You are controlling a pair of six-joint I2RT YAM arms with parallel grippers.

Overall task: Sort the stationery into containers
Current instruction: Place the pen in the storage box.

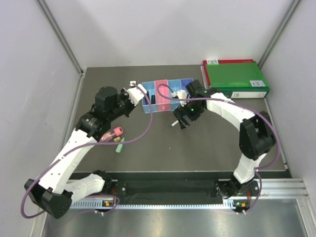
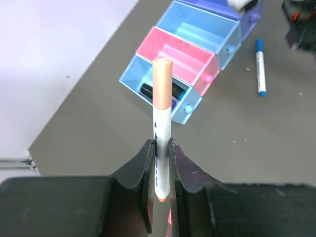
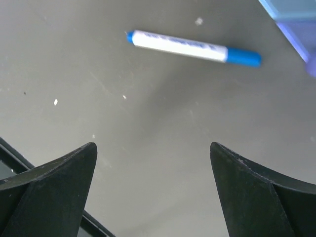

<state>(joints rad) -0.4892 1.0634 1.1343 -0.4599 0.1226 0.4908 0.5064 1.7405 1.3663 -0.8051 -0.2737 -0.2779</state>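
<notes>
Lying ahead: blue-ended pen [image 3: 192, 48], long axis running finger-to-finger
Right fingers [image 3: 81, 165]: apart, nearer
Left fingers [image 2: 147, 160]: clamped on pink-ended pen [image 2: 162, 98]

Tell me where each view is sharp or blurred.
Top view: evenly lit and sharp throughout. Left wrist view: the pink-ended pen in the left pincer is crisp, the top right corner smeared. Right wrist view: the blue-capped pen looks slightly blurred.
</notes>
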